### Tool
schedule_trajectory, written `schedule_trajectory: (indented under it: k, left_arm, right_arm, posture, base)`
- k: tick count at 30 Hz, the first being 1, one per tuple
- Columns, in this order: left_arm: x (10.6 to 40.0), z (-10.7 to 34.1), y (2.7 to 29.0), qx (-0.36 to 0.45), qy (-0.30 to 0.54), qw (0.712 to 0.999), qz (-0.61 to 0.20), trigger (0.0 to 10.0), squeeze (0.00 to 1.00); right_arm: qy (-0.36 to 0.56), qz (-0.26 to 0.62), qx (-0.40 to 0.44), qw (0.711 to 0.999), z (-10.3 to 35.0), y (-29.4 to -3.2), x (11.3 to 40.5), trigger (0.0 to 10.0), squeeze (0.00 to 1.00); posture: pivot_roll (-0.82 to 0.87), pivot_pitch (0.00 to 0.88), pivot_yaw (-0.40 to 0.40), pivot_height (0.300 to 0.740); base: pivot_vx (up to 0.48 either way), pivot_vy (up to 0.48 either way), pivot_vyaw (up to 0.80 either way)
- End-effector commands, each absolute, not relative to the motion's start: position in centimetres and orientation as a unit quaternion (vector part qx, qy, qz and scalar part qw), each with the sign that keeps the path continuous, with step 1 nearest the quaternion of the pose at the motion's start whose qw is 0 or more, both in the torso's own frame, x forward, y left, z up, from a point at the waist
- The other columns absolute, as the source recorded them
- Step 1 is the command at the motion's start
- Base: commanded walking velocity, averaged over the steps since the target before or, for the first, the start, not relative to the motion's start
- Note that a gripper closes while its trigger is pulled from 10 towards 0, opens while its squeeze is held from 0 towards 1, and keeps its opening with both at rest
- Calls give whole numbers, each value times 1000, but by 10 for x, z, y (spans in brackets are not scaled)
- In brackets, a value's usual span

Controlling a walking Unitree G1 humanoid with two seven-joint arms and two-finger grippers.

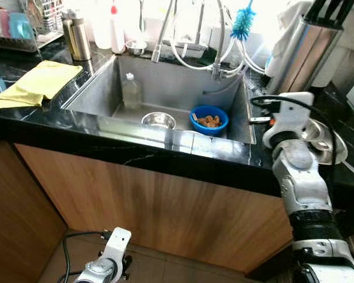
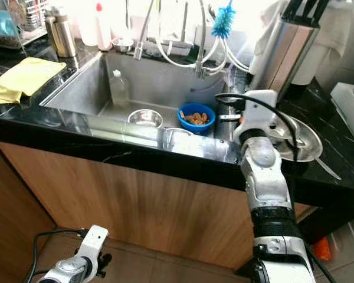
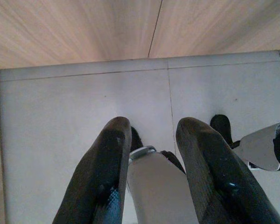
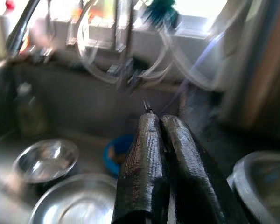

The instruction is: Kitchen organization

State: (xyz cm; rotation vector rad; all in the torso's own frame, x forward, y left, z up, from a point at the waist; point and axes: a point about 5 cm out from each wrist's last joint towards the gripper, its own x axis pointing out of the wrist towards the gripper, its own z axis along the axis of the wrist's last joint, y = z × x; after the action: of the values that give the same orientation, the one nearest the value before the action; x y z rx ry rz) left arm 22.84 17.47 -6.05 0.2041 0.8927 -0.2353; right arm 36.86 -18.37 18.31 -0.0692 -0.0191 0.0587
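The right arm (image 2: 265, 177) is raised with the forearm about level; the right gripper (image 4: 161, 123) is pressed closed. The left arm (image 1: 103, 268) is hung low; the left gripper (image 3: 151, 140) is parted.

A yellow cloth (image 1: 36, 82) lies on the black counter (image 1: 23, 121) above wooden cabinet doors (image 1: 153, 206).

A home kitchen. A steel sink (image 1: 165, 88) is sunk in a black stone tabletop (image 1: 23, 121) above wooden cabinet fronts (image 1: 153, 206). Behind the sink stand a faucet (image 1: 162, 32) and dish rack (image 1: 29, 23).

blue bowl (image 1: 209, 119) holding brown bits sits beside steel bowl (image 1: 159, 121) in sink (image 1: 165, 82).
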Motion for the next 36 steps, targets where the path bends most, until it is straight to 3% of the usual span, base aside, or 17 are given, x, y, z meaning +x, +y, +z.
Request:
schedule_trajectory:
  k: [1,7,22,23,36]
  left_arm:
    - [228,-61,174,95,428,892,-110,10000,0]
    - [228,-61,174,94,428,892,-108,10000,0]
    - [224,-63,174,94,432,890,-113,10000,0]
    - [224,-63,174,94,432,890,-113,10000,0]
    - [224,-63,173,90,432,891,-109,10000,0]
  right_arm:
    - [1,42,-36,998,187,-185,374,10000,0]
    - [46,90,-42,994,181,-181,384,10000,0]
    - [87,88,0,992,162,-186,390,10000,0]
    - [86,85,3,993,162,-186,390,10000,1000]
    - [30,42,23,998,176,-189,394,10000,1000]
  posture:
    - [208,30,-121,711]
    - [214,24,-125,711]
    - [227,10,-137,711]
    - [229,9,-138,711]
    - [230,29,-139,711]
  base:
    - [0,0,0]
    - [0,0,0]
    - [0,0,0]
    - [0,0,0]
    - [0,0,0]
